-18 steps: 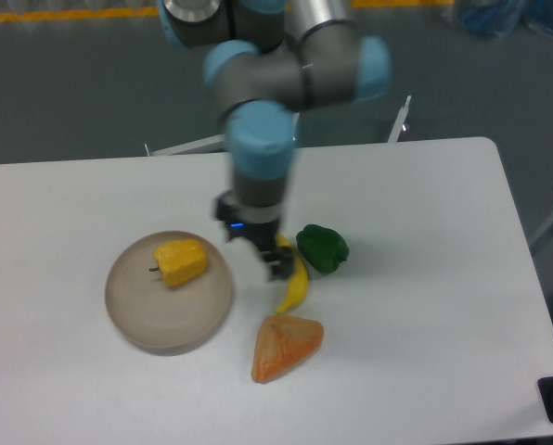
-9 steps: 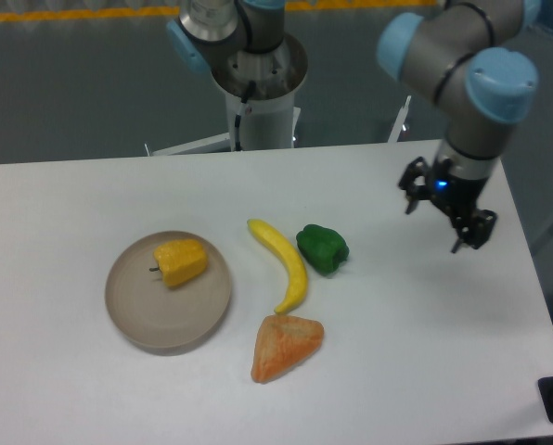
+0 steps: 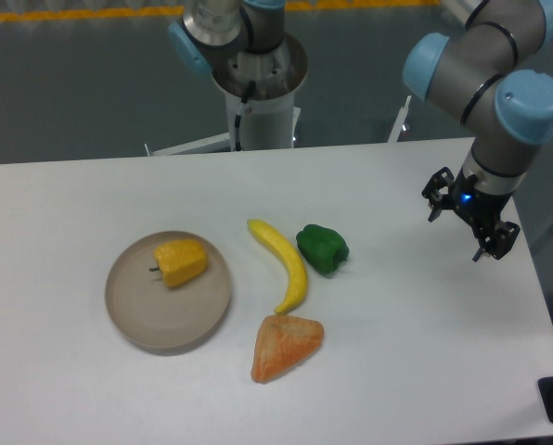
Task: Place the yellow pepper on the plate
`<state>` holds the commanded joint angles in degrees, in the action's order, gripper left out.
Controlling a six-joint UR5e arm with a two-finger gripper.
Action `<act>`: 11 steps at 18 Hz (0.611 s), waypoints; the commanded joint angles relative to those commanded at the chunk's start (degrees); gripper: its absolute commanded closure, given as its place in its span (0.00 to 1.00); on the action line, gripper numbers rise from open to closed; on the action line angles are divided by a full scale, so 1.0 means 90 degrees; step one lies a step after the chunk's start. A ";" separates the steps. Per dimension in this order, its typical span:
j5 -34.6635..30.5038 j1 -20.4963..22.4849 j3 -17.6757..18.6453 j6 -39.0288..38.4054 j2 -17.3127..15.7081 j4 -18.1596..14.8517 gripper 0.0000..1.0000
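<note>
The arm has swung clear across the table: a second ago it hung over the middle, just right of the plate (image 3: 128,320) and covering the top of the banana (image 3: 284,262), and now the gripper (image 3: 468,221) sits out by the right edge, well apart from all the food. Over the last half second it has drifted a little further right and nearer. The whole banana is now in plain sight, and the arm's base column (image 3: 255,83) shows at the far side.
</note>
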<state>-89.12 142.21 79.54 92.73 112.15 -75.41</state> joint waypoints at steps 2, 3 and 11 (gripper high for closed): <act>-0.0010 0.0000 -0.0010 -0.0010 0.0000 0.0010 0.00; -0.0010 0.0000 -0.0010 0.0000 0.0000 0.0029 0.00; -0.0029 0.0000 -0.0049 0.0068 0.0137 0.0273 0.00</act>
<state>-89.38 142.21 79.10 93.34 113.38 -72.95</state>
